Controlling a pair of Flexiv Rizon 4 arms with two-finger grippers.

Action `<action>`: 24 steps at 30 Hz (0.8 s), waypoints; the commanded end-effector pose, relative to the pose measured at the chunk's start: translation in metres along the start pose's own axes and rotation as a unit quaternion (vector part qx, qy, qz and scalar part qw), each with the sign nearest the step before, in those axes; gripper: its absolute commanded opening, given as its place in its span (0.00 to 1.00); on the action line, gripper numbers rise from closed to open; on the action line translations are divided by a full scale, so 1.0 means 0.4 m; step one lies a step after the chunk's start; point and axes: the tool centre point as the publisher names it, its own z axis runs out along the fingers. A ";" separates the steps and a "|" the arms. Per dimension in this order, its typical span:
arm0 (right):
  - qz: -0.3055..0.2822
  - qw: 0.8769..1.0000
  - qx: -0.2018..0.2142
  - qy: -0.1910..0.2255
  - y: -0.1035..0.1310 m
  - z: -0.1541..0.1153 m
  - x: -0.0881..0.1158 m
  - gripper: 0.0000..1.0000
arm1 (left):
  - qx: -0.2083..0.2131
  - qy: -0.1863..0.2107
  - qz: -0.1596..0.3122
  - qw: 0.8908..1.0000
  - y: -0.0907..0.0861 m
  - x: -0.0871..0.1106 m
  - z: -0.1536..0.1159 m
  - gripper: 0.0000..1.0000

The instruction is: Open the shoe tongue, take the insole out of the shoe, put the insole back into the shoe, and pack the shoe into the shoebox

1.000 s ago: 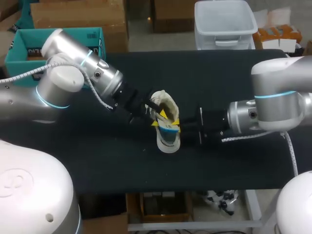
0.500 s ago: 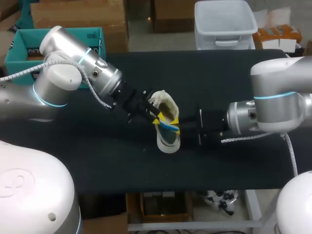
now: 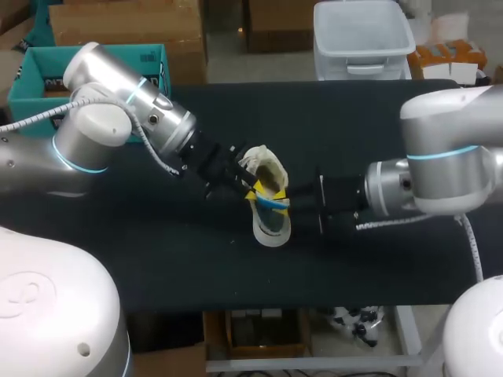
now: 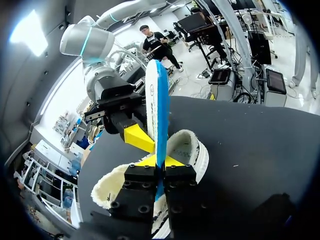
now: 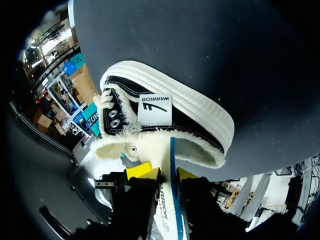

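L gripper clamps, R gripper closes on insole over shoe; arms face each other.

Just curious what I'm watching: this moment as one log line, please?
left hand: shut on insole | right hand: closing on insole | insole: on edge over shoe opening | shoe: on table

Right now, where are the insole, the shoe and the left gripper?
insole (image 4: 152, 97): left wrist view, white face.
shoe (image 5: 154, 109): right wrist view, side label.
left gripper (image 4: 161, 161): left wrist view, between its fingertips.
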 end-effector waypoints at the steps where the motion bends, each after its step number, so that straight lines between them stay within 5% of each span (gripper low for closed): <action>1: 0.001 1.000 0.010 -0.005 0.020 0.011 0.007 0.00 | -0.001 -0.001 0.001 1.000 0.001 0.002 0.009 0.00; 24: 0.003 1.000 0.001 -0.019 0.099 0.039 0.017 0.00 | -0.023 -0.002 -0.038 0.999 0.110 -0.024 0.036 0.00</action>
